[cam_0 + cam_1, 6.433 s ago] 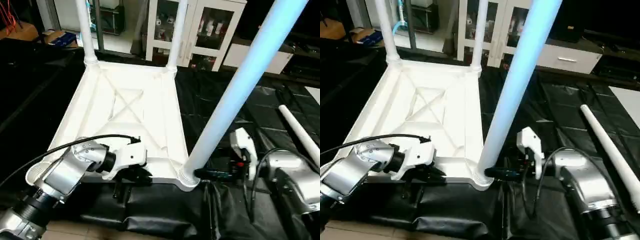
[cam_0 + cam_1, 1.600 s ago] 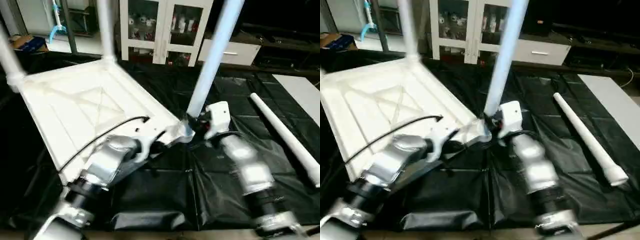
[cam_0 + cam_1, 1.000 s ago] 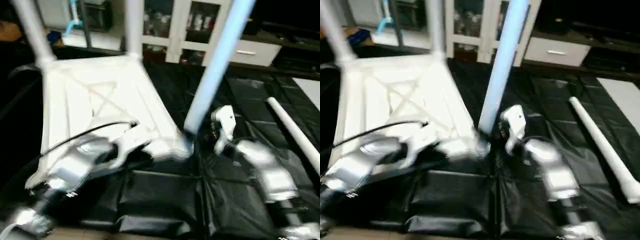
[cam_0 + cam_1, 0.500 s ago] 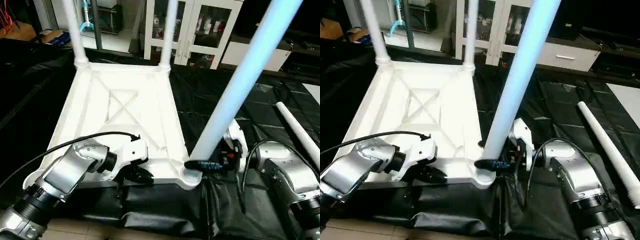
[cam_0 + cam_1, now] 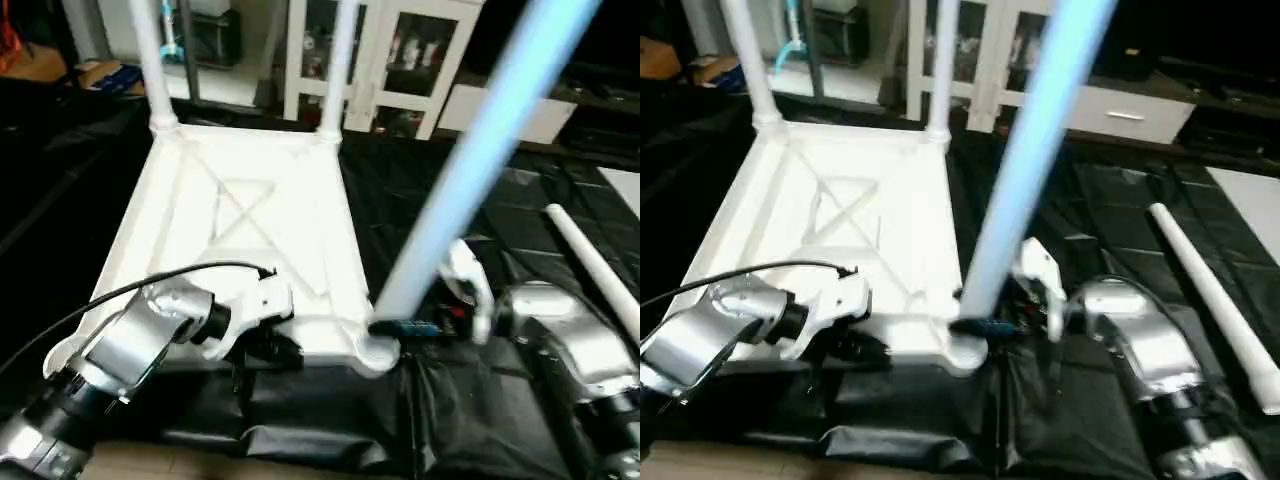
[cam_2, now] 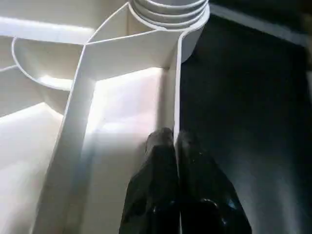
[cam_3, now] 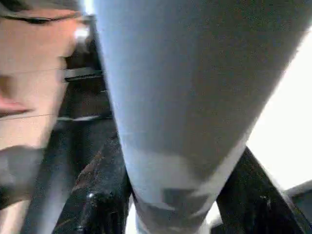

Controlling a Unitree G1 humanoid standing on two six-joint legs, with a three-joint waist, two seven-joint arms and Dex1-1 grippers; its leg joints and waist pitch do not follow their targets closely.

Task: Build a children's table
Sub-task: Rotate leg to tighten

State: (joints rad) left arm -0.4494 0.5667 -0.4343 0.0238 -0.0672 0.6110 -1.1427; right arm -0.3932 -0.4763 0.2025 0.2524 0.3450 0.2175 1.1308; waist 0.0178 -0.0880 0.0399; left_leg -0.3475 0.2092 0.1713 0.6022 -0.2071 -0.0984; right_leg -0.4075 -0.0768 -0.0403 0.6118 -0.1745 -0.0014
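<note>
The left tool (image 6: 173, 141) pinches the top's (image 5: 250, 215) rim; the right tool (image 7: 170, 214) straddles the third leg (image 5: 470, 170), grip uncertain. Next comes screwing it tight.

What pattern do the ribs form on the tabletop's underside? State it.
The white ribs cross in an X at the middle of the tabletop; the left eye view shows it best.

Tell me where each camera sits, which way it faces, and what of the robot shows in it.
Head stereo pair: looks forward and down at the upturned table top; both silver forearms show.
Left wrist: looks along the left tool, whose black fingers are shut on the top's rim wall.
Right wrist: looks along the right tool, whose fingers flank the near leg.
Shared: that near leg and its corner socket.
</note>
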